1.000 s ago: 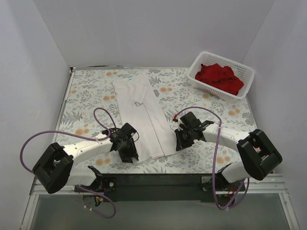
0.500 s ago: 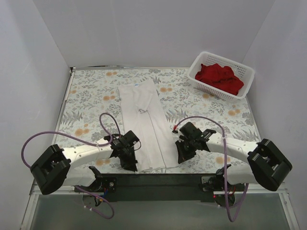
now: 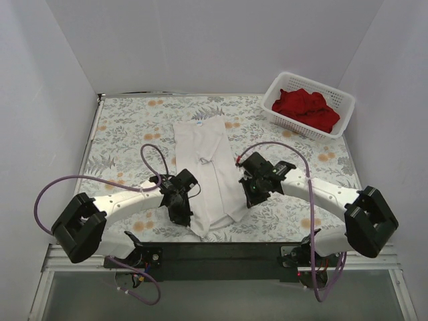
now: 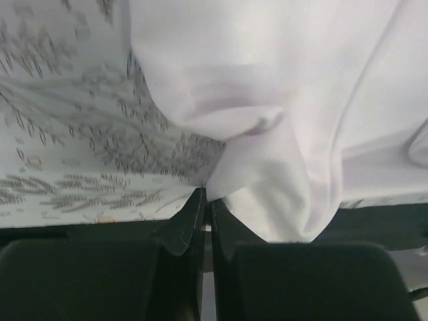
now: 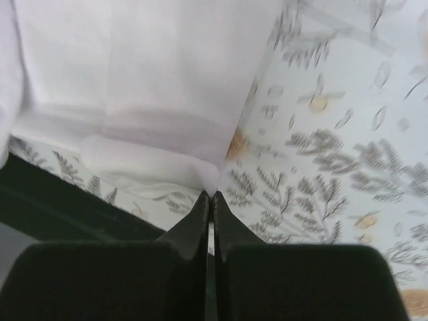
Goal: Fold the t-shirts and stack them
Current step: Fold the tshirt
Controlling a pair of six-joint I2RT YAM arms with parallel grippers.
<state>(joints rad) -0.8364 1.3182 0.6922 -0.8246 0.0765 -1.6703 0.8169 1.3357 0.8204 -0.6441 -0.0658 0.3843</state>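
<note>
Jaws on my left gripper (image 4: 206, 195) are pressed together, with a pinch of the white t-shirt (image 4: 267, 100) caught at their tips. In the left wrist view the cloth bunches up out of that pinch and hangs in a soft lobe just right of the fingers. Jaws on my right gripper (image 5: 210, 195) are closed the same way, nipping the shirt where a hemmed edge runs down to a point. From there the fabric spreads up and to the left.

From the top camera I see the 2 grippers on opposite sides of the shirt's near part, the left one on its left edge and the right one on its right edge. The shirt is folded into a long narrow strip. It runs from the middle of the table (image 3: 127, 134) toward the near edge, leaning slightly right as it comes closer. Its far end lies flat on the floral cover, with a small blue label (image 3: 198, 123) showing at the neck. The near end sags past the grippers to a rumpled tip close to the table's front edge. I cannot tell whether the gripped part is off the surface.

Both arms reach inward from their bases, purple cables (image 3: 150, 155) looping above them. In the far right corner, well apart from the white shirt, the basket (image 3: 283, 81) holds the red t-shirts (image 3: 304, 108) in 1 crumpled heap.
</note>
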